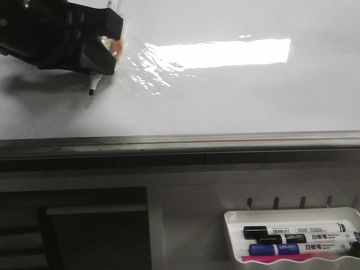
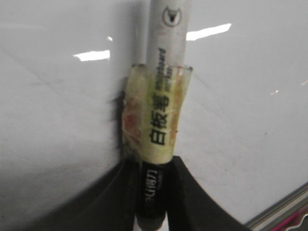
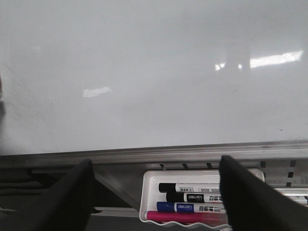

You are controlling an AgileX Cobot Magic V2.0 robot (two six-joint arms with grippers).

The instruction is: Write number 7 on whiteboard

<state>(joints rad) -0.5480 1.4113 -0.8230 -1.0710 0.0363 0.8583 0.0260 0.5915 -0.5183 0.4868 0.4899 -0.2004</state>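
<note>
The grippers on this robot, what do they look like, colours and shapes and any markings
Both are matte black plastic with no visible markings or cables. The left gripper is a bulky, angular black housing; in its wrist view, its fingers are smooth black wedges that flare outward. The right gripper shows only in its own wrist view: two plain black fingers, broad and tapering, set wide apart.

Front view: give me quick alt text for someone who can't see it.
The left gripper holds a marker, tip down at the upper left of a glossy whiteboard that shows no writing. Below the board's grey rail, a white tray at lower right holds spare markers.
</note>
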